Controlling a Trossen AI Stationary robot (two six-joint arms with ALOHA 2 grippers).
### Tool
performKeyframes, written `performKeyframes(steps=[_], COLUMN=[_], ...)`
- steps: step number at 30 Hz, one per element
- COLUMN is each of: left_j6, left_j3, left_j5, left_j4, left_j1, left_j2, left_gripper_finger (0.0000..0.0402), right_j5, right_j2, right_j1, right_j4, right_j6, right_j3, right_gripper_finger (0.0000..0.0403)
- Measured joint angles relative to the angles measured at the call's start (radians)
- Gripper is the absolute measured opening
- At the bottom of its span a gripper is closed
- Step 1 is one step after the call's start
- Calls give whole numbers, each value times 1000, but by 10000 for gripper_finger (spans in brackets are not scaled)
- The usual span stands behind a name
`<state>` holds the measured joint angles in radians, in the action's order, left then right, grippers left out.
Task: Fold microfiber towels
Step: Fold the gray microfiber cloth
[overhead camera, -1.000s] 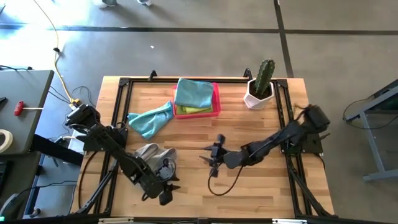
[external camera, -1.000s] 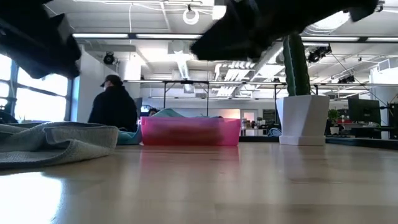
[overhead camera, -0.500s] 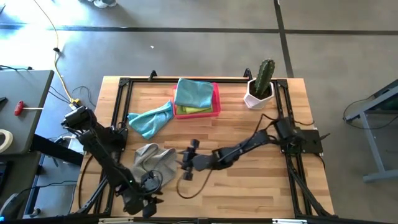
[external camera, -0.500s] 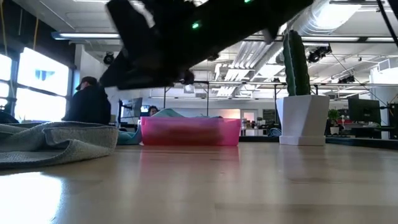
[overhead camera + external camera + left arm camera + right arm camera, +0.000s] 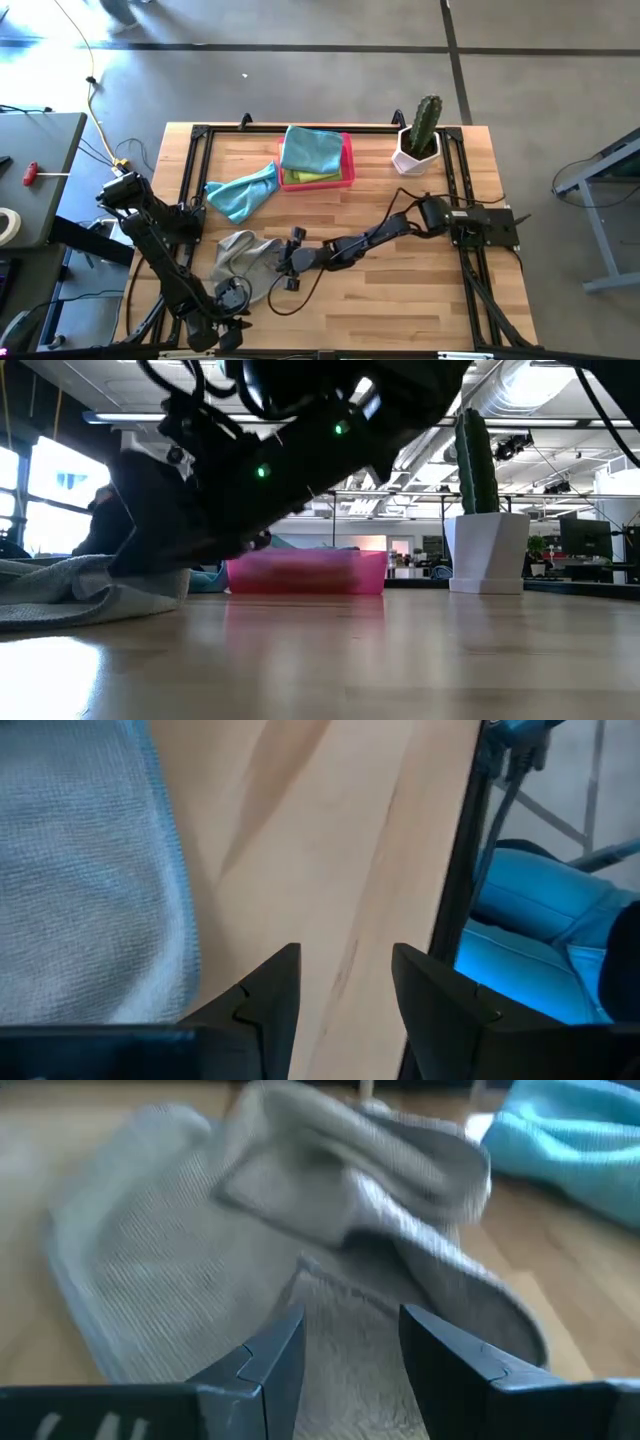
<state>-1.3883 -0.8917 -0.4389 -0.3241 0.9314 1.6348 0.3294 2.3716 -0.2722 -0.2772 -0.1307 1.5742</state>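
— Wooden slats make up the surface [image 5: 400,290], framed by black rails. What lies on it?

— A grey towel [image 5: 243,262] lies crumpled toward the front left. A teal towel [image 5: 242,190] is bunched just beside the pink tray [image 5: 348,160], and another teal towel [image 5: 311,149] sits in that tray on top of a lime green towel [image 5: 318,176]. A cactus in a white pot [image 5: 418,140] stands at the back right corner.

— Where is the right gripper?

— The right gripper [image 5: 284,262] is stretched across the surface to the right edge of the grey towel. In its wrist view the fingers [image 5: 268,1362] stand apart, with folds of the grey cloth [image 5: 300,1260] just ahead of them and nothing clamped between.

— And the left one?

— The left gripper [image 5: 229,335] sits at the front edge of the surface, left of centre. Its fingers [image 5: 262,995] are also apart, over bare wood, with the grey towel's edge [image 5: 90,870] off to one side.

— Anything in the low view?

— The dark arm fills the upper left, over the grey towel [image 5: 60,590]; the tray [image 5: 305,572] and the pot [image 5: 486,550] stand behind.
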Motion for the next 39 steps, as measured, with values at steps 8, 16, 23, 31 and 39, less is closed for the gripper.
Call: performKeyframes(steps=[8, 16, 23, 31, 39], left_j6=[-7, -24, -23, -12, 151], left_j3=[0, 0, 0, 0, 0], left_j5=[-1, -7, -23, -130, -271], left_j4=[-13, -20, -27, -31, -20], left_j1=[0, 0, -1, -2, -42], left_j2=[0, 0, 0, 0, 0], left_gripper_finger=[149, 149, 149, 149, 149], right_j5=[-5, 5, 13, 80, 300], right_j2=[1, -28, -121, -253, -344], right_j1=[4, 4, -29, -148, -293], right_j4=[129, 316, 679, 1130, 1208], right_j6=[-3, -6, -95, -219, -268], right_j3=[-5, 1, -3, -12, -8], right_gripper_finger=[156, 156, 156, 156, 156])
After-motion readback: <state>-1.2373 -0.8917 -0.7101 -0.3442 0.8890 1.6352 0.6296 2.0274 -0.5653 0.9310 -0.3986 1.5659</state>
